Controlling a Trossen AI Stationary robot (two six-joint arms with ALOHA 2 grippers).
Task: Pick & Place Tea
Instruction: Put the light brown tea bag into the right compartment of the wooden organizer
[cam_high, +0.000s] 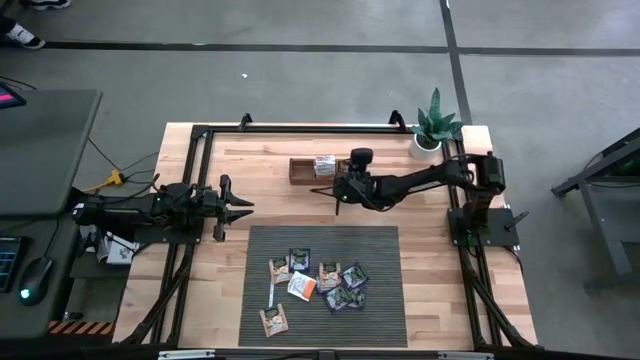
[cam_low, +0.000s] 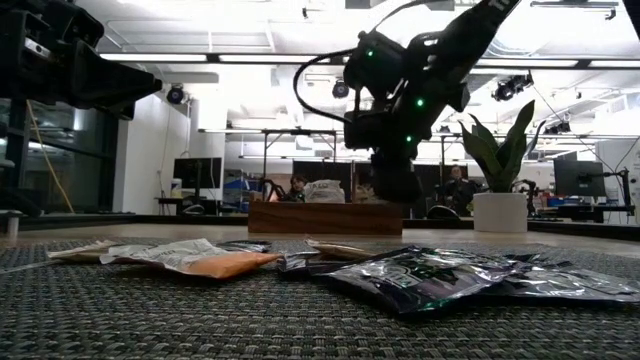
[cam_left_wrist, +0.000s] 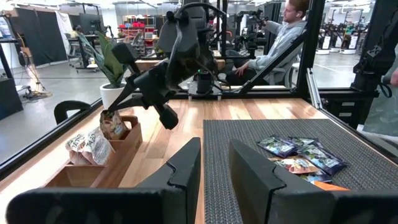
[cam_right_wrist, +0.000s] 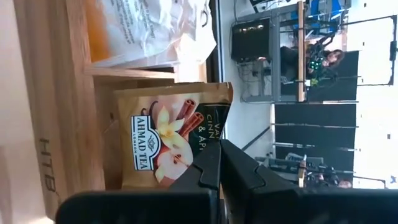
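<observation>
A tan sachet (cam_right_wrist: 171, 140) is clamped upright in the right gripper (cam_right_wrist: 217, 163), directly over the wooden box (cam_high: 305, 171); the left gripper (cam_high: 232, 208) is parted, idle.

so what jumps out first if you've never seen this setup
The right gripper, stretched over the wooden tray at the table's far edge, pinches a tan tea sachet above it. Next comes the scatter of tea sachets on the dark mat nearer the front. The left gripper waits open at the left.
</observation>
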